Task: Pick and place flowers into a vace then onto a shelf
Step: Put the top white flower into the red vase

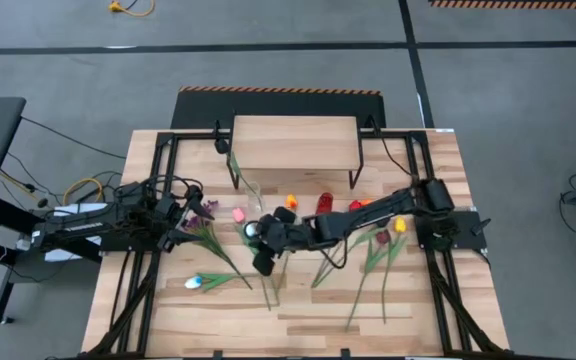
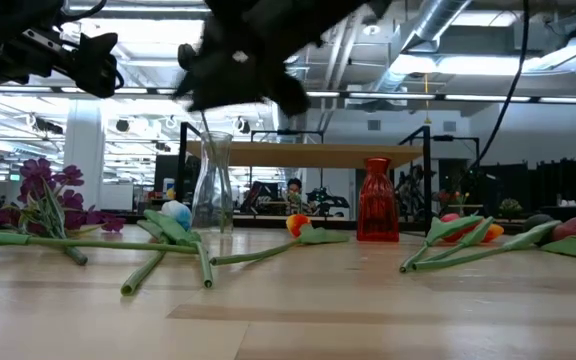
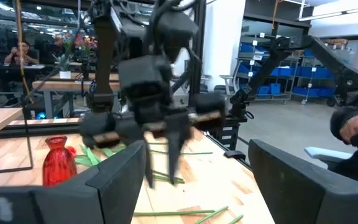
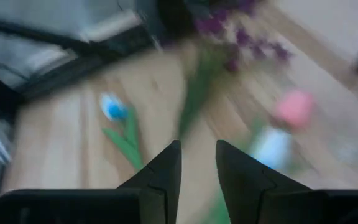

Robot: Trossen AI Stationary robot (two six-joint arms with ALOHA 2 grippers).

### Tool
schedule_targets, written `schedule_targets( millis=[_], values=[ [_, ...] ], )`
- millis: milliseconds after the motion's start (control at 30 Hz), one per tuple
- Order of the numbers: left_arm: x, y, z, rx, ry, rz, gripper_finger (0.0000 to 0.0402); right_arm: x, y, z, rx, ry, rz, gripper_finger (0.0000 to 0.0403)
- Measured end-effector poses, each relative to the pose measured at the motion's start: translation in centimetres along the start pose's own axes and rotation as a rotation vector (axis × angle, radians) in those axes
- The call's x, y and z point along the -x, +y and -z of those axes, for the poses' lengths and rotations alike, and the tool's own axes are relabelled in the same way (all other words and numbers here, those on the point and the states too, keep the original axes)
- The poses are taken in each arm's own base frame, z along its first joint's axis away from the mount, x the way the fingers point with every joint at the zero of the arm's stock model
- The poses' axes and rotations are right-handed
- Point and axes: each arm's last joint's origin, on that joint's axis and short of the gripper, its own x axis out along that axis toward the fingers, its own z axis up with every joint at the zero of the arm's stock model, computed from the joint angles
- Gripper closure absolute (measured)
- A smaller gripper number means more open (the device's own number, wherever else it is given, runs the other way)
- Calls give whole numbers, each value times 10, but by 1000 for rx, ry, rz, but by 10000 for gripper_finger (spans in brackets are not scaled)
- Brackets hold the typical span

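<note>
Flowers (image 1: 368,262) are seen lying loose across the middle of the tabletop (image 1: 298,320), none of them gripped. The right end effector (image 1: 265,262) is held above the tabletop's centre, over a green stem; its fingers (image 4: 166,165) are set slightly apart with nothing between them. The left end effector (image 1: 190,212) is positioned near the left edge, beside the purple sprigs (image 1: 206,208), with its fingers (image 3: 114,180) spread wide and empty. A clear glass vase (image 2: 212,185) and a red vase (image 2: 376,201) stand upright further back. The shelf (image 1: 294,143) is located at the far edge.
</note>
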Motion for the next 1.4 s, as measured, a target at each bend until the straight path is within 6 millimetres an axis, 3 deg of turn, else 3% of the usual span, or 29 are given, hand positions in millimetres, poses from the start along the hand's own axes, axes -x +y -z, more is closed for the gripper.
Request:
schedule_targets(
  millis=[100,667,833,1400],
  values=[
    [0,0,0,1,1,-12,126,-13,-6,16,10,62,27,310],
    [0,1,1,9,8,-45,126,-41,-15,42,25,145,48,310],
    [0,1,1,9,8,-45,126,-55,-20,60,36,203,65,310],
    [0,1,1,10,9,-46,126,-70,-28,72,-33,236,59,315]
  ],
)
